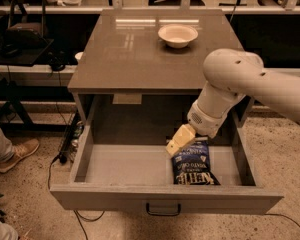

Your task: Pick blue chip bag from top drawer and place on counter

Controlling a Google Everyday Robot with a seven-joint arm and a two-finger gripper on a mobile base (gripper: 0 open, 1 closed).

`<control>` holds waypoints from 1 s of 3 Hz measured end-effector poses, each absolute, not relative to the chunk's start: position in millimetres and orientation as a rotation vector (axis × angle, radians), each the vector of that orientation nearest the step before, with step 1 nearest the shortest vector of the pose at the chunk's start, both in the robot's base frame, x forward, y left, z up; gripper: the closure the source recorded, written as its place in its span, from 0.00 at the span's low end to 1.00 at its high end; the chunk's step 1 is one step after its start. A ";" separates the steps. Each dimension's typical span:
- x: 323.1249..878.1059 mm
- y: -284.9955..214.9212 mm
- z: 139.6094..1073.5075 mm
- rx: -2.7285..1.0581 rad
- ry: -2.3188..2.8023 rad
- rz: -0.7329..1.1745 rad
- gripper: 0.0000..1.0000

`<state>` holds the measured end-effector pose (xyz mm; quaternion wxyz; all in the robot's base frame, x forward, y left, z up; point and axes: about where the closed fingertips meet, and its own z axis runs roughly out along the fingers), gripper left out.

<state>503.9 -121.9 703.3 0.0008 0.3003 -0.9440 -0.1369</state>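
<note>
The blue chip bag [194, 165] lies flat in the right part of the open top drawer [130, 165], white lettering toward the drawer front. My gripper [179, 140] hangs inside the drawer, its pale yellow tip just above the bag's far left corner. The white arm reaches in from the right and hides the bag's top seam. The counter [135, 49] spreads above the drawer, glossy and grey-brown.
A white bowl [177, 35] stands on the counter at the back right. The drawer front carries a small dark handle [163, 210]. A person's shoe [17, 154] and cables [65, 149] lie on the floor at the left. A cluttered shelf [40, 9] runs behind.
</note>
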 end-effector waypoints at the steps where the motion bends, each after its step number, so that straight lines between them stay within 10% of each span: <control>1: 512.8 -125.9 665.4 0.801 -2.971 -0.424 0.00; 3: 519.3 -130.9 654.4 0.720 -2.996 -0.441 0.00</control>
